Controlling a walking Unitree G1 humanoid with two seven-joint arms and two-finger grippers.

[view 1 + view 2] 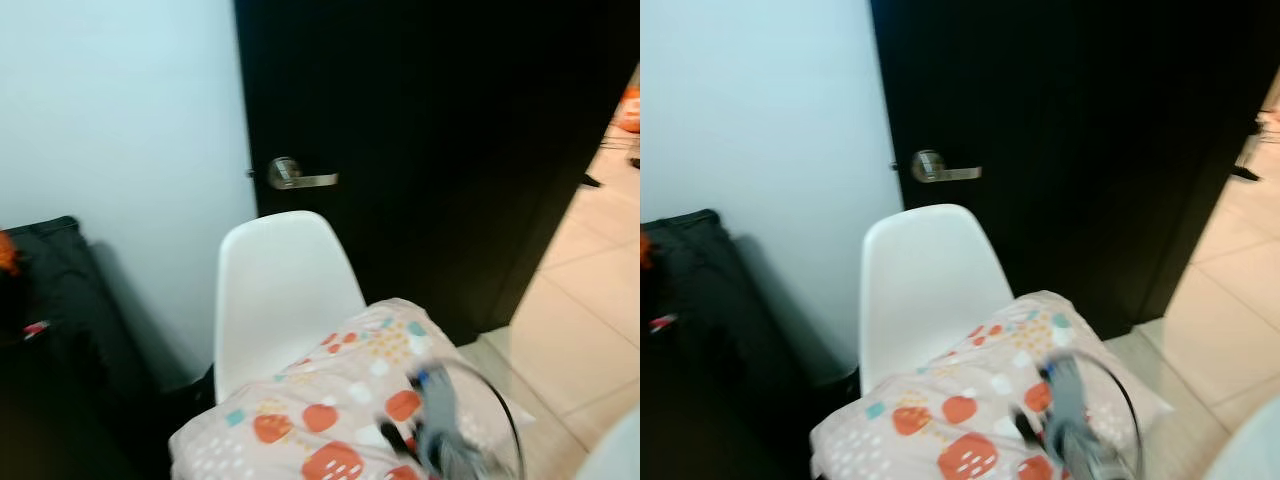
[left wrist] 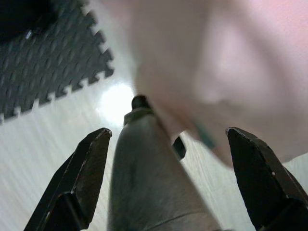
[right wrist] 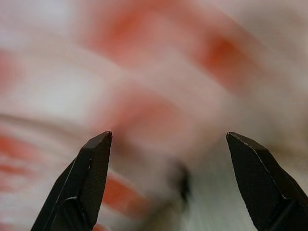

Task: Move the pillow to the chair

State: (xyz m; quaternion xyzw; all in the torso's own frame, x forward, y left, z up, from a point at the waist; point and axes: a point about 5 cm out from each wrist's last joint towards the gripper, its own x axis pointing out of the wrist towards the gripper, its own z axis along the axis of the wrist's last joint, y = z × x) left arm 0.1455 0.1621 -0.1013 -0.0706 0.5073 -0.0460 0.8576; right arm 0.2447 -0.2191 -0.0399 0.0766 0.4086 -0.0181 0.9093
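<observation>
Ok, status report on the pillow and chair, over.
Both grippers open, left above pillow's edge, right facing it. Pillow on chair seat, against its back. Nothing in the way.

Soft printed cloth on the pillow [image 1: 340, 400]; smooth, matt white plastic on the chair [image 1: 280, 290]; brushed metal on the door handle [image 1: 295, 177]; dark, matt door [image 1: 430, 130]; glossy pale tile floor [image 1: 590, 300]; textured dark foam mat [image 2: 53, 53]; matt painted wall [image 1: 120, 110].

The right arm [image 1: 440, 430] shows blurred at the near right, reaching forward, a black cable looping beside it. The right gripper [image 3: 168, 185] has its fingers spread wide. The left gripper [image 2: 168, 183] likewise stands with its fingers spread wide.
</observation>
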